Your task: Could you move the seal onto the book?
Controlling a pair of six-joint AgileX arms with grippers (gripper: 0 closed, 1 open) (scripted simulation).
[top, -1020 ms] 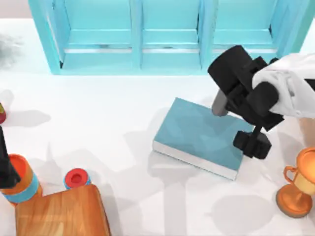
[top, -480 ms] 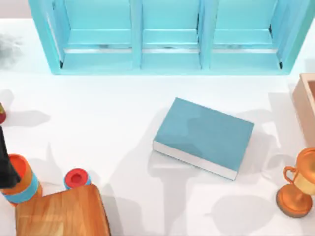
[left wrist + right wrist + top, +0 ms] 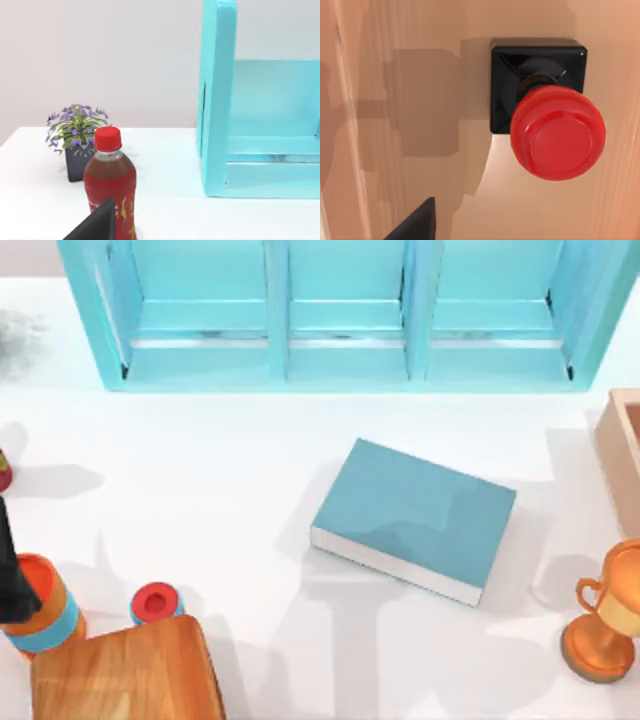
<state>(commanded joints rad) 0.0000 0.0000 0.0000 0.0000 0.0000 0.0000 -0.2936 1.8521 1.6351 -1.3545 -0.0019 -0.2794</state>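
The teal-blue book (image 3: 415,518) lies flat right of the table's middle, white page edges toward the front, with nothing on it. The seal (image 3: 545,115), a black square block with a glossy red round knob, stands on a pale wooden surface close under my right wrist camera. A dark part of my right gripper (image 3: 415,222) shows at that view's edge, apart from the seal. My left arm (image 3: 10,575) is parked at the table's left edge, and a dark part of its gripper (image 3: 97,225) shows in the left wrist view.
A teal cabinet (image 3: 340,315) spans the back. A pale wooden box (image 3: 622,455) sits at the right edge, a bronze trophy (image 3: 605,625) at front right. Front left hold a wooden board (image 3: 125,670), an orange cylinder (image 3: 45,615) and a small red-topped cylinder (image 3: 155,602). A red bottle (image 3: 110,185) and a plant (image 3: 75,132) stand by my left arm.
My right arm, which hung over the book's right end a second ago, has left the top view. The book and the left arm have not moved.
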